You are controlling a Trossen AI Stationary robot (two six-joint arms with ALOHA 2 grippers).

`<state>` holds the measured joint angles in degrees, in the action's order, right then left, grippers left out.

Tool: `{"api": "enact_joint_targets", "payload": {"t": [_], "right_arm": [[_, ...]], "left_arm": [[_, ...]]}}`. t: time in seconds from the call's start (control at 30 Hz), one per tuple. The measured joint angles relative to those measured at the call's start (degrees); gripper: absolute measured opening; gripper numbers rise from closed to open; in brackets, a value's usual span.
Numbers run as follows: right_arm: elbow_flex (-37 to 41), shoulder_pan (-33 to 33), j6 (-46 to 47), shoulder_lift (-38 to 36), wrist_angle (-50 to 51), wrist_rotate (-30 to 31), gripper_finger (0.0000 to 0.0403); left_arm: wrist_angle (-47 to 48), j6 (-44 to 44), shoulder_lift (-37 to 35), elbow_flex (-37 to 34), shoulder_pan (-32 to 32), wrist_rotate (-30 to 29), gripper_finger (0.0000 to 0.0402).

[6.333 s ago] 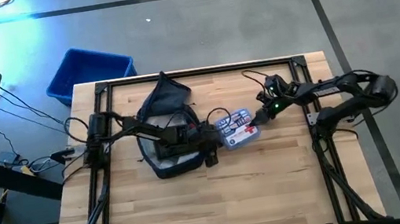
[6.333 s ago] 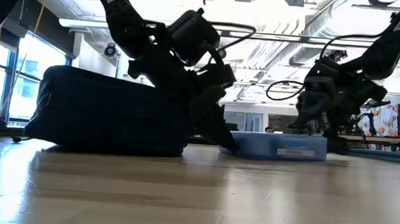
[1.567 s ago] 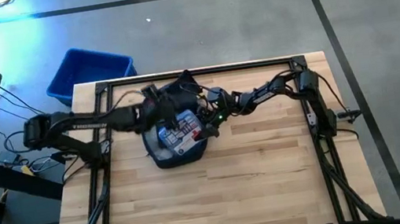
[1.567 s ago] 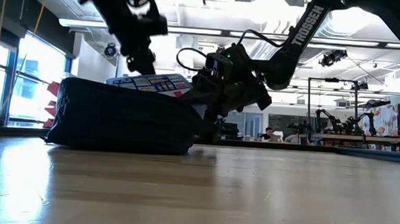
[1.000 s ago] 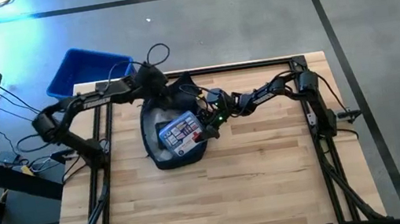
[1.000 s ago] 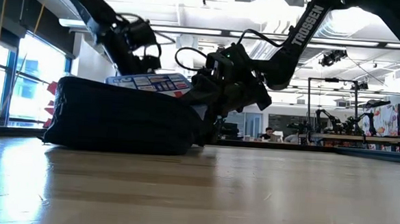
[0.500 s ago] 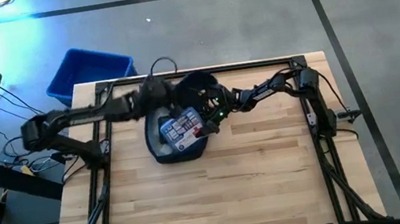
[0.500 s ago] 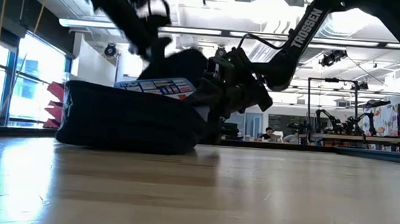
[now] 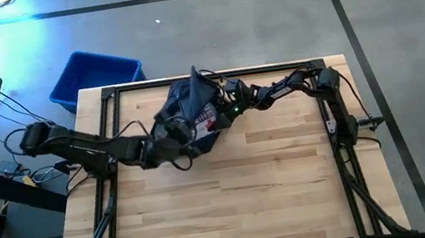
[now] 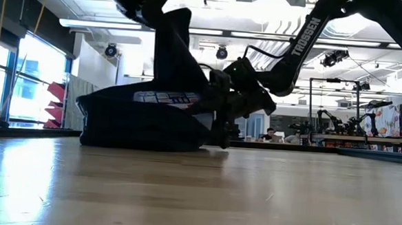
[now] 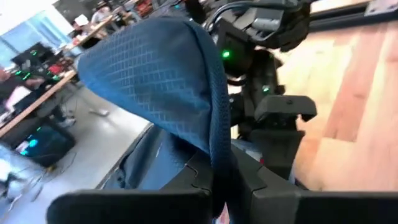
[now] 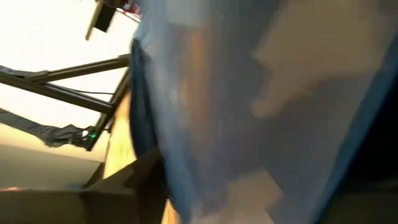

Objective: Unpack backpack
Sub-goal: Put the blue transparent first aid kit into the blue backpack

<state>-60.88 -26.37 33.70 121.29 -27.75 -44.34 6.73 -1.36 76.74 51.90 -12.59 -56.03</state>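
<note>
Clenched tight on a fold of the backpack (image 9: 188, 110) with the left gripper (image 11: 221, 190), where a second ago stood wide open above the bag's far left corner. Seen in the left wrist view: navy fabric pinched between the two dark fingers and rising from them in a tall ridge. Pulled up into a steep peak in the low view, against a flat-lying top half a second back. Swung round too: left arm now across the table's (image 9: 292, 200) left half to the bag's near left side, no longer along the far edge.

Lying at the far middle of the table, shifted a little toward the right arm since then and bunched narrower.

Inside, a printed box (image 10: 164, 97), plainly on show earlier, now mostly covered by the lifted fabric, with only a strip of its label visible.

Pressed against the bag's right side as before: right gripper (image 9: 225, 110). Cannot tell whether released or gripping; mostly blurred cloth close up in its wrist view.

Unmoved on the floor past the far left corner: blue bin (image 9: 94, 74).
</note>
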Motion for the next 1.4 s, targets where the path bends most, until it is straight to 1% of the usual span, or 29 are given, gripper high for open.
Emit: {"api": "enact_joint_targets", "payload": {"t": [0.1, 0.17, 0.3, 0.43, 0.53, 0.6, 0.67, 0.73, 0.97, 1.1, 1.3, 1.4], "right_arm": [[0.00, 0.00, -0.78, 0.00, -0.41, -0.33, 0.0268], [0.00, -0.02, -1.00, 0.00, -0.65, -0.61, 0.0290], [-0.07, -0.04, -0.59, -0.16, -0.88, -0.67, 0.0310], [-0.07, -0.10, -1.39, -2.24, 0.70, -1.17, 0.0313], [-0.16, -0.53, -5.11, -5.48, 4.10, -1.29, 0.0313], [-0.72, -0.77, -8.47, -7.43, 8.01, 0.31, 0.0313], [-1.48, -0.58, -11.62, -8.44, 11.45, 4.97, 0.0313], [-2.24, 0.14, -14.32, -8.46, 12.99, 7.19, 0.0313], [-2.45, 2.95, -23.46, -9.63, 15.23, 8.55, 0.0314], [-2.36, 2.90, -28.78, -13.01, 18.80, 9.20, 0.0314], [-2.36, 4.06, -40.24, -19.63, 24.78, 12.94, 0.0314], [-2.38, 5.60, -45.10, -20.96, 28.10, 14.34, 0.0314]], "left_arm": [[2.32, 3.95, 0.63, 0.00, -0.01, -0.01, 0.0000], [3.70, 5.83, 0.66, 0.00, -0.03, -0.30, 0.0000], [6.42, 9.42, 0.66, 0.00, -0.03, -2.37, 0.0000], [8.46, 11.75, 0.65, 0.00, -0.02, -3.98, 0.0000], [9.69, 13.37, 0.66, 0.00, -0.01, -5.78, 0.0000], [10.95, 14.82, 0.66, 0.00, -0.03, -6.60, 0.0000], [12.11, 16.79, 0.66, -0.02, -0.03, -7.05, 0.0000], [11.74, 18.05, 0.66, -0.81, 0.13, -7.65, 0.0000], [11.02, 23.57, 0.66, -5.11, 0.32, -8.02, 0.0000], [11.03, 24.87, 0.66, -6.43, 0.18, -8.77, 0.0000], [11.27, 25.31, 0.66, -6.88, 0.04, -8.89, 0.0000], [11.14, 25.30, 0.66, -6.88, 0.03, -8.90, 0.0000]]}}
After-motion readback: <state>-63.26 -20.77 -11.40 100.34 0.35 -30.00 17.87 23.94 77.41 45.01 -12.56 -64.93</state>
